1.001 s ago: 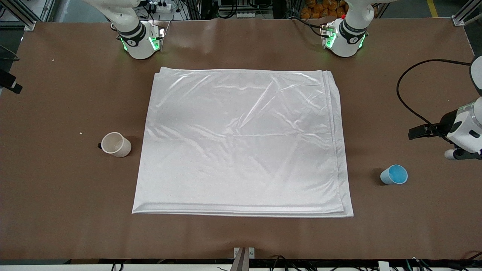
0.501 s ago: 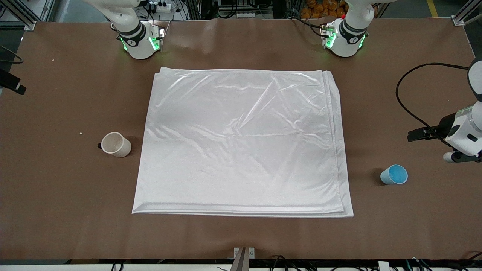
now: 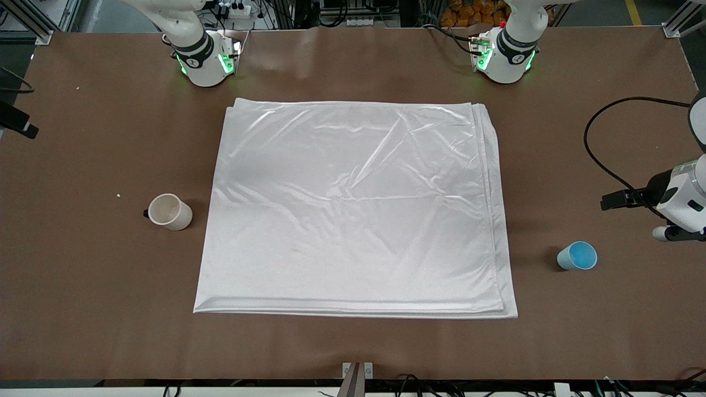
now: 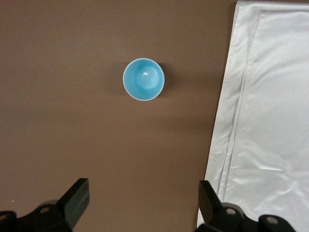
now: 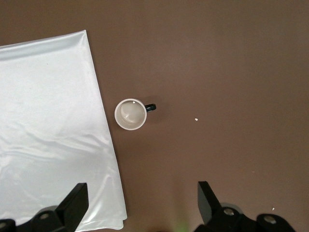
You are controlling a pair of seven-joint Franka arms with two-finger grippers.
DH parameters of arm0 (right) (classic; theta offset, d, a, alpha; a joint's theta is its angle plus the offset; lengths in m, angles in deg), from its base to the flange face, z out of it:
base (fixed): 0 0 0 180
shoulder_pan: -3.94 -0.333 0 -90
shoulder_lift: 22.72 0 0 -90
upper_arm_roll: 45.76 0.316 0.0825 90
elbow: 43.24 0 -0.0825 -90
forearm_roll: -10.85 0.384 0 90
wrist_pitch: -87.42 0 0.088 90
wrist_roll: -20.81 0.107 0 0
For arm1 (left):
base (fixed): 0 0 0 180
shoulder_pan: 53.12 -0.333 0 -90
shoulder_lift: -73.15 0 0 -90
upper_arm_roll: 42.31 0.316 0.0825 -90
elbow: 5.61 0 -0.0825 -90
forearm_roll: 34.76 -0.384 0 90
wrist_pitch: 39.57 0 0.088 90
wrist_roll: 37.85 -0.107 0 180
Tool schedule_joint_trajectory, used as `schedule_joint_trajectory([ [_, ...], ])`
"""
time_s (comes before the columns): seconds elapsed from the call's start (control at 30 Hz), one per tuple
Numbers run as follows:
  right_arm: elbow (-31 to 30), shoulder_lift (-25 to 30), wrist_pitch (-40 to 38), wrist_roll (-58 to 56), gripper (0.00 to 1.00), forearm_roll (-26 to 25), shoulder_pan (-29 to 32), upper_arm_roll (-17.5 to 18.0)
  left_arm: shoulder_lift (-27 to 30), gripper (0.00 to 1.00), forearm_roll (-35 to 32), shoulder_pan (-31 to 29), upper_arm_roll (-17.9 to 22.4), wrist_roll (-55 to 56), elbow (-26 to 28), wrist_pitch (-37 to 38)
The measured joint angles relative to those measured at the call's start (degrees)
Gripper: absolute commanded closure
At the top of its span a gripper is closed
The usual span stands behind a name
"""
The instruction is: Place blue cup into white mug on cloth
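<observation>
The blue cup (image 3: 577, 256) (image 4: 143, 79) stands upright on the bare brown table near the left arm's end, a little off the cloth's edge. The white mug (image 3: 169, 212) (image 5: 130, 115) stands upright on the table near the right arm's end, also off the cloth, its black handle turned away from it. The cloth (image 3: 353, 209) lies flat between them. My left gripper (image 4: 143, 198) hangs open high over the table beside the blue cup, holding nothing. My right gripper (image 5: 142, 198) hangs open high over the table near the mug, also with nothing in it.
The left arm's wrist (image 3: 684, 204) shows at the frame's edge with a black cable (image 3: 593, 149) looping over the table. Both arm bases (image 3: 204, 55) (image 3: 504, 55) stand beside the cloth's farthest edge. Small white crumbs (image 3: 118, 194) lie near the mug.
The left arm's wrist has drifted slightly over the table near the blue cup, and its cable has shifted. Cup, mug and cloth have not moved.
</observation>
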Motion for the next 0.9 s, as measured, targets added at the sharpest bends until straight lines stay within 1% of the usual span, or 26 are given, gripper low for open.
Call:
schedule_joint_trajectory([
  [0.3,0.0,0.0,0.0,-0.04,0.0,0.47,0.0,-0.01,-1.48,0.0,0.0,0.01,-0.01,-0.04,0.0,-0.37],
  [0.47,-0.02,0.0,0.0,-0.43,0.0,0.49,0.03,-0.04,-2.62,0.0,-0.2,-0.02,0.01,-0.11,0.0,-2.18],
  [0.63,-0.03,0.0,0.01,-1.38,0.0,0.49,0.19,-0.07,-4.04,0.0,-2.39,-0.36,0.02,-0.12,0.0,-4.01],
  [0.9,-0.14,0.0,0.05,-1.63,0.0,0.51,0.23,-0.08,-6.13,0.0,-3.27,-0.51,0.01,-0.22,0.0,-6.26],
])
